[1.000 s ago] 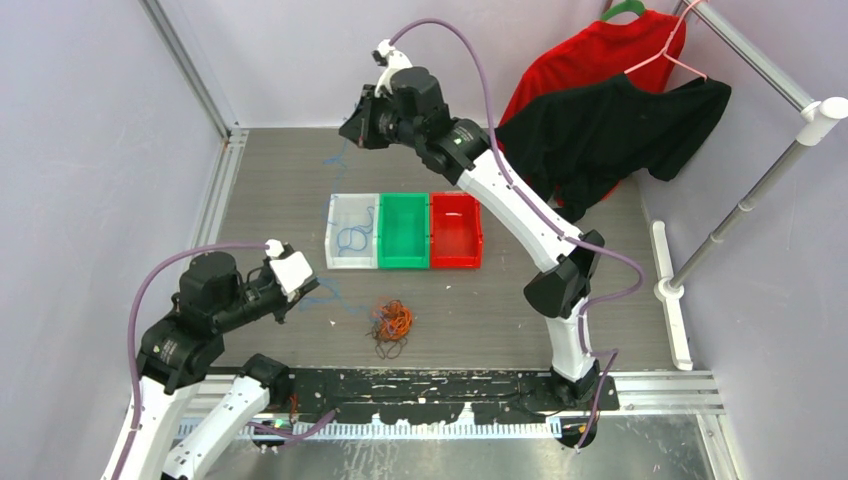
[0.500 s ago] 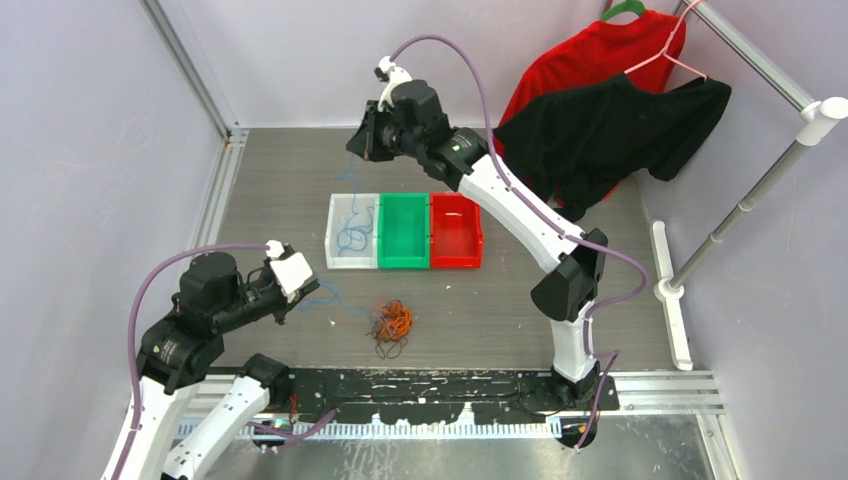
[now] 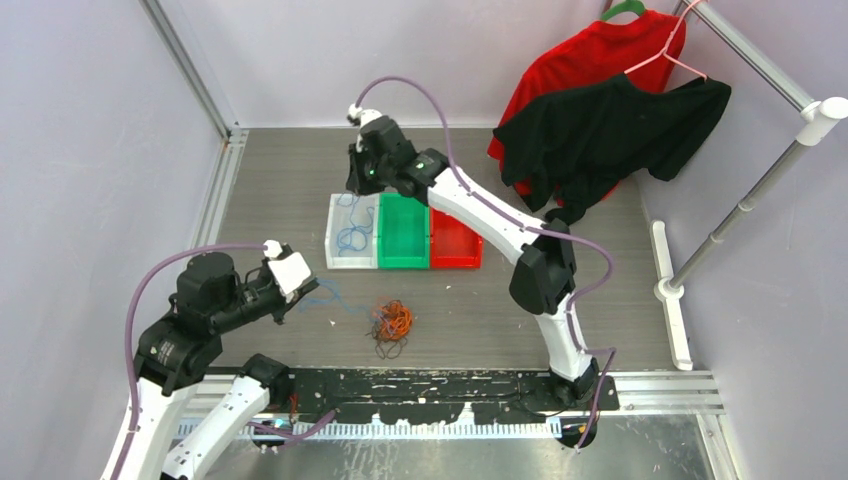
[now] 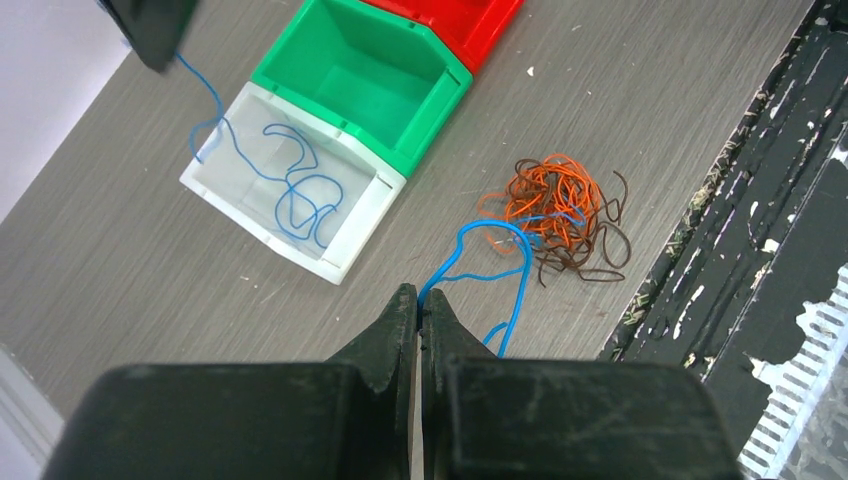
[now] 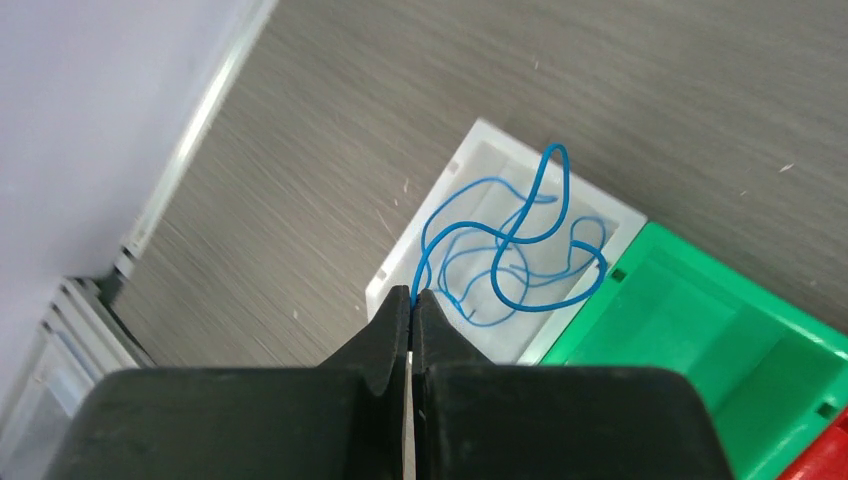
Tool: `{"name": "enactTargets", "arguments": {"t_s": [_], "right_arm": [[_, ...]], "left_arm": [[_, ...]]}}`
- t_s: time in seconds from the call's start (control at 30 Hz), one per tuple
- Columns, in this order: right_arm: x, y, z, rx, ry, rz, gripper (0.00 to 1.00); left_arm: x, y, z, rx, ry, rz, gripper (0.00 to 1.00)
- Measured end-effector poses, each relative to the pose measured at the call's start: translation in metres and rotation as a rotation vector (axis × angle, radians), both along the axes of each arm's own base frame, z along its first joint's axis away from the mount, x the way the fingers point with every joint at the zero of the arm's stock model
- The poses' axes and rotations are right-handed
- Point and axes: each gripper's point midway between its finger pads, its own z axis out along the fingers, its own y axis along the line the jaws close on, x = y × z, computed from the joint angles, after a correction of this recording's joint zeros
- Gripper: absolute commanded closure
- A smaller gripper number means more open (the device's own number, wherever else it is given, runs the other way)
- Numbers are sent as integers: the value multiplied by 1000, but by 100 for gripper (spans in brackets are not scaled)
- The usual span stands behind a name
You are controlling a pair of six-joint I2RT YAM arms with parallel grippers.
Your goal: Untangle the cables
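Orange-and-dark cables tangle (image 4: 560, 210) sits on counter (image 4: 120, 270), near front edge. Blue cable (image 4: 490, 224) runs out of it to left gripper (image 4: 418, 300), pinched tight. Second blue cable (image 5: 557, 148) hangs from right gripper (image 5: 411, 297), clamped on its end, coils in white bin (image 5: 455, 165).

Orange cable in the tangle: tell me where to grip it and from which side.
Probably pinch the orange cable at its far loops, coming down from above: there it bulges clear, while the dark brown cable and blue cable cross its near and left sides.
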Motion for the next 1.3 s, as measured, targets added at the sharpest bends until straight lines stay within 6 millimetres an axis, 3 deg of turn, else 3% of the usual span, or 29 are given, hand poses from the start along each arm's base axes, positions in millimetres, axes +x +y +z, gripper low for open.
{"name": "enactTargets", "arguments": {"t_s": [0.07, 0.27, 0.5, 0.53, 0.63, 0.73, 0.9, 1.0, 1.17, 1.3], "right_arm": [[-8, 7, -14, -30, 12, 20, 99], [-18, 21, -82, -149, 79, 45, 99], [-8, 17, -156, -278, 162, 21, 99], [-7, 15, -164, -292, 170, 16, 95], [-6, 11, -177, -314, 188, 9, 68], [-4, 10, -175, -303, 196, -3, 49], [-1, 10, -155, -252, 198, -5, 40], [3, 7, -130, -207, 187, -10, 38], [6, 0, -72, -122, 129, -10, 36], [-11, -13, -31, -63, 88, 6, 29]], "left_arm": [[0, 0, 3, -3, -7, 0, 100], [0, 0, 7, -7, -16, 0, 100], [-1, 0, 7, -7, -16, -1, 100], [-1, 0, 7, -7, -16, -1, 100], [-1, 0, 7, -7, -14, -1, 100], [-1, 0, 7, -7, -14, -3, 100], [-2, -1, 7, -9, -13, -7, 100], [-2, -1, 7, -9, -13, -7, 100], [-1, -1, 8, -12, -15, -6, 100], [2, -2, 13, -24, -14, 5, 100]]}}
